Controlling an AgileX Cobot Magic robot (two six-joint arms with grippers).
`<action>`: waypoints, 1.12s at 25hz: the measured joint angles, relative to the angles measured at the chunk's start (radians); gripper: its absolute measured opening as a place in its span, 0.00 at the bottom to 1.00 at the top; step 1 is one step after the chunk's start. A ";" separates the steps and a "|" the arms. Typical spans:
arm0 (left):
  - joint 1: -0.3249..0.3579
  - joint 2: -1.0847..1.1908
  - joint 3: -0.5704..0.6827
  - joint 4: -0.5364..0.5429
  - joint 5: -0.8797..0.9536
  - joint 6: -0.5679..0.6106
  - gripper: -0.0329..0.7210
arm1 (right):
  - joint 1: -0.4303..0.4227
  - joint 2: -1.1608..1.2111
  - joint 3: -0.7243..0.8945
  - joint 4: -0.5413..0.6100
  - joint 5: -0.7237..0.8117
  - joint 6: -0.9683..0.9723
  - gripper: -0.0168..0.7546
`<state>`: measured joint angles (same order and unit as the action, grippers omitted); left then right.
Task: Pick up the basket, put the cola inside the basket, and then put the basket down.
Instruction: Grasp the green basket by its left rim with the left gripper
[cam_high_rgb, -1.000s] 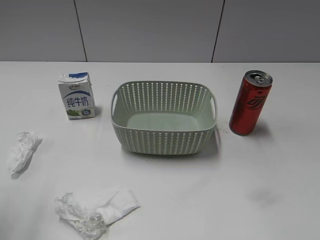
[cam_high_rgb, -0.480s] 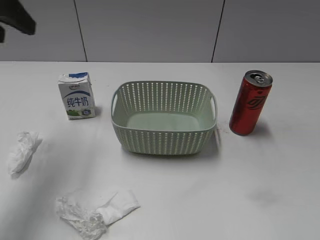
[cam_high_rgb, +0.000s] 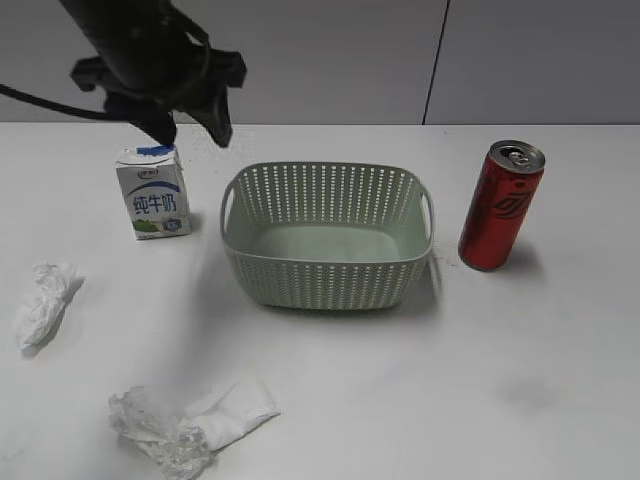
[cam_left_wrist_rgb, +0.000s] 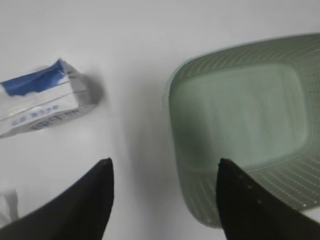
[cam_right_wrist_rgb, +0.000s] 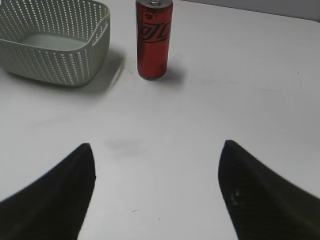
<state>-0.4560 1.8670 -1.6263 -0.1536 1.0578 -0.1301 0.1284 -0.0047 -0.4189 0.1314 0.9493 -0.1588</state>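
The pale green slotted basket (cam_high_rgb: 328, 236) stands empty at the table's middle; it also shows in the left wrist view (cam_left_wrist_rgb: 245, 125) and the right wrist view (cam_right_wrist_rgb: 55, 42). The red cola can (cam_high_rgb: 500, 205) stands upright to the right of the basket, apart from it, and shows in the right wrist view (cam_right_wrist_rgb: 154, 39). My left gripper (cam_high_rgb: 190, 128) hangs open and empty in the air above the gap between the milk carton and the basket's left end (cam_left_wrist_rgb: 162, 162). My right gripper (cam_right_wrist_rgb: 156, 150) is open and empty, well short of the can; it is out of the exterior view.
A white-and-blue milk carton (cam_high_rgb: 152, 192) stands left of the basket, also in the left wrist view (cam_left_wrist_rgb: 37, 102). A crumpled white wad (cam_high_rgb: 42, 302) lies at the left edge. A larger crumpled wad (cam_high_rgb: 190, 420) lies at the front left.
The left arm has swung in from the upper left corner to above the carton and the basket's left end. The basket, can and carton have not moved.
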 joint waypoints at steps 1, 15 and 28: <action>-0.008 0.037 -0.017 0.002 0.010 -0.005 0.69 | 0.000 0.000 0.000 0.000 0.000 0.000 0.78; -0.022 0.317 -0.128 0.007 0.025 -0.066 0.69 | 0.000 0.000 0.000 0.001 -0.001 0.000 0.78; -0.023 0.353 -0.129 -0.025 0.041 -0.116 0.20 | 0.000 0.000 0.000 0.001 -0.001 0.000 0.78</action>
<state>-0.4786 2.2202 -1.7554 -0.1786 1.0988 -0.2461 0.1284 -0.0047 -0.4189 0.1324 0.9484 -0.1588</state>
